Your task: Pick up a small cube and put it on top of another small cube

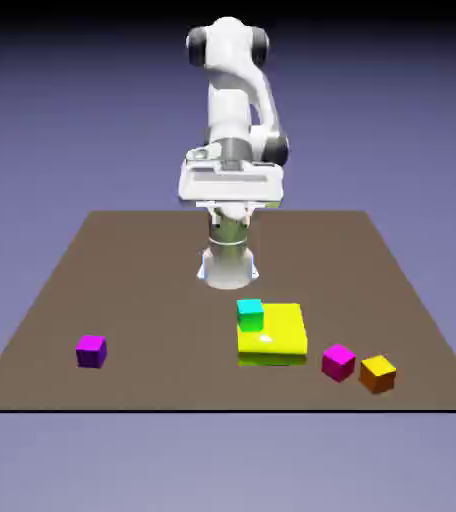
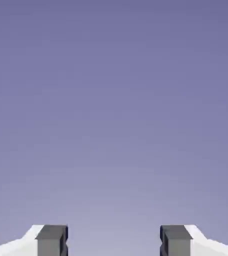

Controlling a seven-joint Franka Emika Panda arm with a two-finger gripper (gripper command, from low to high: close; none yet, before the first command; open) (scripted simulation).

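Claw [image 2: 114, 240]: fingertips well apart with nothing between them; nothing is gripped, so they look ready to take a cube once lowered.
Claw's place: raised in front of the robot's base [image 1: 228, 262], clear of every cube; that height probably serves to keep it from knocking anything before a target is approached.
Claw's aim: the hand view shows only backdrop beyond the fingertips, so the claw is pointed away from the cubes and will likely need to tip downward.
Violet cube [image 1: 91, 352]: the task's thing, flat on the worktop [image 1: 152, 270] toward the exterior view's left, near the front edge. It is well apart from the rest, which should leave room for a fingertip on each side.
Green-cyan cube [image 1: 250, 316]: appears to rest on the yellow block's far corner, on the exterior view's left, borne by the block rather than by the worktop; a cube stacked there would need careful centring.
Yellow block [image 1: 274, 328]: broad and low, likely steady as a support.
Magenta cube [image 1: 339, 363]: on the worktop, turned at an angle, just beside the orange cube [image 1: 377, 374]; the narrow space there could hinder a fingertip.
Stack: not yet made; which cube is the intended base cannot be told.
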